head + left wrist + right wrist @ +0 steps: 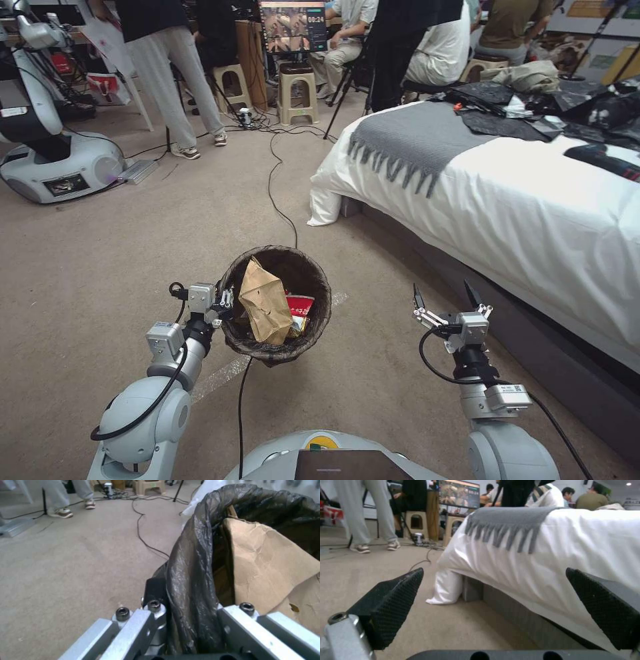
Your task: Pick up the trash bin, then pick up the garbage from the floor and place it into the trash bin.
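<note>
Trash bin (277, 307) is up off the carpet, its bag-lined rim clamped in the left gripper (223, 305), one finger inside the liner and one outside, as the left wrist view shows. Inside sit a crumpled brown paper bag (265, 300) and a red wrapper (300, 305), so the pickup looks done and some collecting too. Right gripper (448, 301) hangs spread wide and empty beside the bed (507, 200). No litter shows on the visible carpet, so the job looks close to finished
</note>
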You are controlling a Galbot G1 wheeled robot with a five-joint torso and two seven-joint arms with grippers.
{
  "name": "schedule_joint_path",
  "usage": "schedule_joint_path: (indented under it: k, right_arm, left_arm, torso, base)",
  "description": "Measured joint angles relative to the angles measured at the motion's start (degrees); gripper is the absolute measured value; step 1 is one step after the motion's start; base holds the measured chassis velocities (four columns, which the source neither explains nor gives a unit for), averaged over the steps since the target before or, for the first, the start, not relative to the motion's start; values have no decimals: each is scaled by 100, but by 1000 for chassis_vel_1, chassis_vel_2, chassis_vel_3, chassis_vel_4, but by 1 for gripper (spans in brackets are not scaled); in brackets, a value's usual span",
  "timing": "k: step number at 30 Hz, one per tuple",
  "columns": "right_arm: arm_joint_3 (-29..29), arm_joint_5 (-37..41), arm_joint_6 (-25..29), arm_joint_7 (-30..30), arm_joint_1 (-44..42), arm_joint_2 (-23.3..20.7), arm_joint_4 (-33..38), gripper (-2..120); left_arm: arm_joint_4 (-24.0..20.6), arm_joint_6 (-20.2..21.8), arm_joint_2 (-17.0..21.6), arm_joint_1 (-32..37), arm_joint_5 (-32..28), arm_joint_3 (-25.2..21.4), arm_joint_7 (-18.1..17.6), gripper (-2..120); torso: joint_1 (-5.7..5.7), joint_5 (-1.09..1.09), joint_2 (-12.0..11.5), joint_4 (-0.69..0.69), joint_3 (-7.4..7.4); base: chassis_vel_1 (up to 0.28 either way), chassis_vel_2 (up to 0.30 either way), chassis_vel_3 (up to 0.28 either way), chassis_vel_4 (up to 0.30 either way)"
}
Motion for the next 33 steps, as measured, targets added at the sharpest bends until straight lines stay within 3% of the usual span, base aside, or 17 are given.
schedule_joint_path:
  k: [33]
  right_arm:
    - [66, 26, 47, 3, -3, 18, -131, 100]
  left_arm:
    - [-71, -36, -3, 34, -96, -36, -28, 7]
  torso:
    - [0, 0, 0, -1, 0]
  base:
    - [69, 70, 74, 70]
